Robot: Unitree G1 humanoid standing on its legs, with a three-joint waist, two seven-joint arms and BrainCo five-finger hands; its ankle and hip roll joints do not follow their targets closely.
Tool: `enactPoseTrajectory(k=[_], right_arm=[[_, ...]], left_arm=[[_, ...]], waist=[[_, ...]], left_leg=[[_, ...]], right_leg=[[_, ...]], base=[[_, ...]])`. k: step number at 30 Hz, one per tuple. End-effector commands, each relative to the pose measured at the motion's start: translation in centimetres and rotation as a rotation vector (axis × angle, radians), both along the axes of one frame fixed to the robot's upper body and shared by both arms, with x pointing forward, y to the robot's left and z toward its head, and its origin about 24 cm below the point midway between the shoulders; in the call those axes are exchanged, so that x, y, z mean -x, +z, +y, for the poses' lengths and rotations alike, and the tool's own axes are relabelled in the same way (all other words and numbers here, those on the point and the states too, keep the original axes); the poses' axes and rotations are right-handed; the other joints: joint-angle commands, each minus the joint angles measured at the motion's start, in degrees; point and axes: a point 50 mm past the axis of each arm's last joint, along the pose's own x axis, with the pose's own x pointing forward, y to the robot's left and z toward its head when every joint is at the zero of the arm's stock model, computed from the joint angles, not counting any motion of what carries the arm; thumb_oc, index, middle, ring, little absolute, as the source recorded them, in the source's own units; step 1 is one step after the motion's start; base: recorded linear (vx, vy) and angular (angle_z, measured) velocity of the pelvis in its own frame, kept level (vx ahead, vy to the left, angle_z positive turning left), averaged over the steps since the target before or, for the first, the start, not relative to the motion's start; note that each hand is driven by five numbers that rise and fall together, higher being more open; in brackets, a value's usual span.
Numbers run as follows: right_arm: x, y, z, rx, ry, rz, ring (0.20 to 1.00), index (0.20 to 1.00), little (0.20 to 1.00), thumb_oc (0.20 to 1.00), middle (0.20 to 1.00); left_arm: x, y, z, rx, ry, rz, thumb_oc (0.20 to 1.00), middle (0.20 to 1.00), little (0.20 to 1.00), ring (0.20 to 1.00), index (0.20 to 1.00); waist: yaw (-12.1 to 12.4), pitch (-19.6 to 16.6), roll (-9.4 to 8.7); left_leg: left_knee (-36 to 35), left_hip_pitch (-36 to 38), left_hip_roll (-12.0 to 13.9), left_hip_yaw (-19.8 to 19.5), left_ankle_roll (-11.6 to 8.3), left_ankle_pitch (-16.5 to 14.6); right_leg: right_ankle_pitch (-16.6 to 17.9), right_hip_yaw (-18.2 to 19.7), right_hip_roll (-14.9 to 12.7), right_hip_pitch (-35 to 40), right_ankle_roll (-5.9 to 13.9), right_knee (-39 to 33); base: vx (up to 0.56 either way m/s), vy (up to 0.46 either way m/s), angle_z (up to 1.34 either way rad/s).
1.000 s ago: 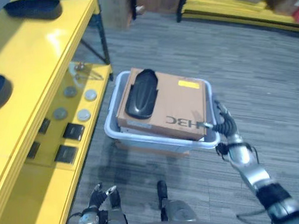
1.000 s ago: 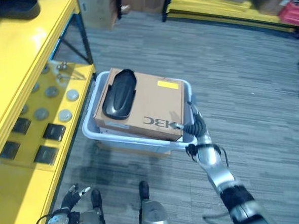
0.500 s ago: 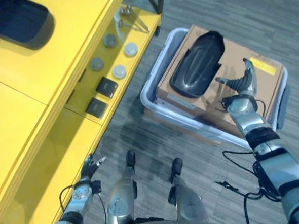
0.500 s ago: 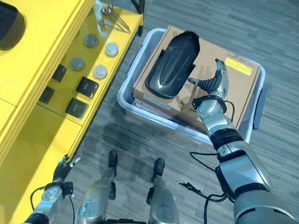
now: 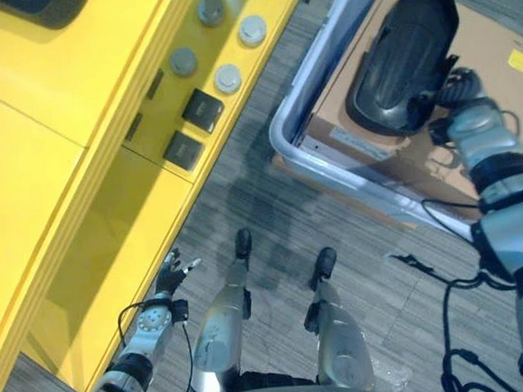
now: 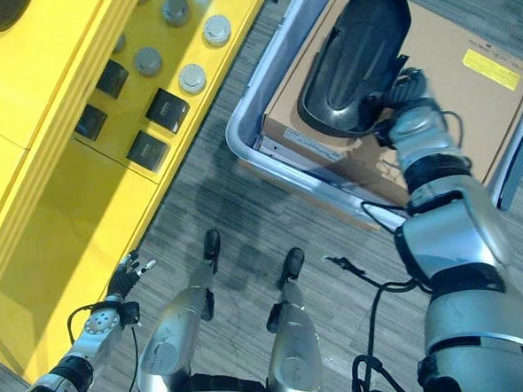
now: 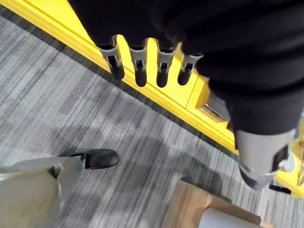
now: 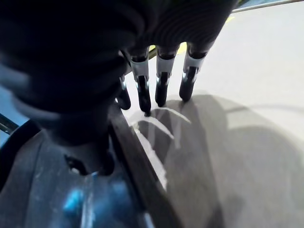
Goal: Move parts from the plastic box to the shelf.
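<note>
The right arm is stretched forward from the lower right, with its silver-grey forearm bent slightly inward at the wrist. The right hand (image 6: 405,107) is held at the far end of this arm, with the dark ribbed cover turned toward the head camera. In the right wrist view its fingers (image 8: 161,84) are seen straight and side by side, pointed downward, with the dark tips touching what is under them. The left arm is kept low at the lower left, hanging beside the body. The left hand (image 5: 170,277) is held relaxed, and in its wrist view the fingers (image 7: 139,67) are seen straight and slightly spread, holding nothing.
</note>
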Motion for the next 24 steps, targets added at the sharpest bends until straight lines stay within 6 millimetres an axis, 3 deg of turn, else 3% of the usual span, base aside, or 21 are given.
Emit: enactPoseTrajectory(k=[1,10,14,16,21,24], right_arm=[[1.1,-6.9,-0.1,-0.154,-0.040,0.326,0.200,0.200,0.200,0.200,0.200],[4.5,-9.9,-4.2,-0.223,-0.211,0.255,0.200,0.200,0.200,0.200,0.200],[6.0,-11.0,-5.1,-0.096,-0.211,0.069,0.200,0.200,0.200,0.200,0.200],[6.3,-10.9,-4.9,-0.028,-0.183,0.017,0.200,0.200,0.200,0.200,0.200],[7.1,-10.8,-2.1,0.129,-0.049,-0.127,0.200,0.200,0.200,0.200,0.200],[7.5,-9.9,1.7,0.196,0.048,-0.293,0.200,0.200,0.200,0.200,0.200]], left_arm=[[-0.2,0.5,1.2,-0.034,-0.012,-0.023,1.000,1.000,1.000,1.000,1.000],[0.0,1.4,1.3,-0.053,-0.068,-0.097,1.000,1.000,1.000,1.000,1.000],[-1.0,4.1,1.4,-0.158,-0.179,-0.218,1.000,1.000,1.000,1.000,1.000],[-1.4,5.5,0.9,-0.191,-0.252,-0.272,1.000,1.000,1.000,1.000,1.000],[-3.0,9.3,-0.1,-0.127,-0.305,-0.354,1.000,1.000,1.000,1.000,1.000],[-4.3,11.3,-2.1,-0.072,-0.365,-0.390,1.000,1.000,1.000,1.000,1.000]], waist=[[1.27,0.07,-1.14],[1.20,-1.91,-2.22],[-0.19,-5.25,-3.96],[-0.87,-6.78,-4.52],[-3.35,-12.74,-6.47],[-5.29,-17.06,-7.49]], left_leg=[[5.35,-0.56,-0.82,-0.65,-0.61,-7.44],[3.31,4.01,-0.01,0.11,-0.76,-7.79],[1.11,8.37,1.28,1.47,-1.23,-7.61],[0.65,9.36,1.69,1.85,-1.44,-7.51],[-0.10,12.91,2.81,3.69,-1.87,-7.53],[-0.52,15.56,3.70,5.02,-1.84,-7.85]], right_leg=[[-1.44,-0.44,-3.83,-2.60,0.98,3.04],[-1.73,-1.45,-3.62,1.16,1.34,2.41],[-1.56,-1.87,-2.58,4.78,1.61,1.20],[-1.49,-1.84,-2.26,5.69,1.70,0.86],[-1.73,-1.17,-1.37,9.33,1.85,0.13],[-2.55,-0.72,-0.57,12.09,1.49,0.06]], base=[[-0.02,0.014,0.11],[0.01,-0.028,0.11],[0.04,-0.101,0.02],[0.04,-0.100,-0.04],[0.07,-0.101,-0.07],[0.05,-0.115,-0.26]])
